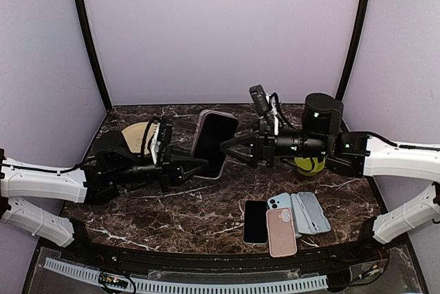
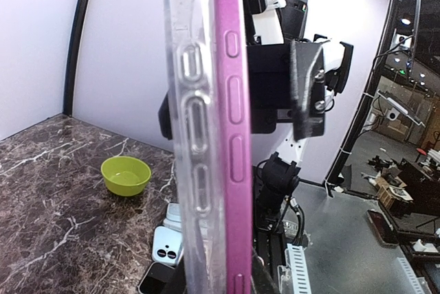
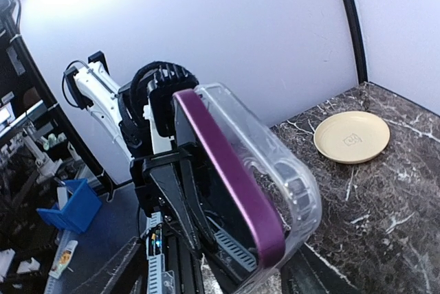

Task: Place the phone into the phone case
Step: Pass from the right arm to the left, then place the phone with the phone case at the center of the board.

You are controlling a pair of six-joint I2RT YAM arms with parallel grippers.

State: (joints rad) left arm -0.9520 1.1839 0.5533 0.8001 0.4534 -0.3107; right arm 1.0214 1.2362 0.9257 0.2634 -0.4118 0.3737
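Both arms stretched level toward the phone [image 1: 214, 141], which hung tilted in its clear phone case [image 2: 189, 136]. The left gripper [image 1: 196, 165] clamped its lower-left edge, the right gripper [image 1: 229, 147] open at its right edge.

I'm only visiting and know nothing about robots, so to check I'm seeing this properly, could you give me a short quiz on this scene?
1. True or false: the purple phone lies flat on the dark marble table.
2. Which dish sits on the robot's right side? A) round tan plate B) lime-green bowl
3. What colour is the phone case lying nearest the table's near edge?

Key: 1 false, the left gripper holds it in the air against a clear plastic case; 2 B; 3 pink, the pink phone case.
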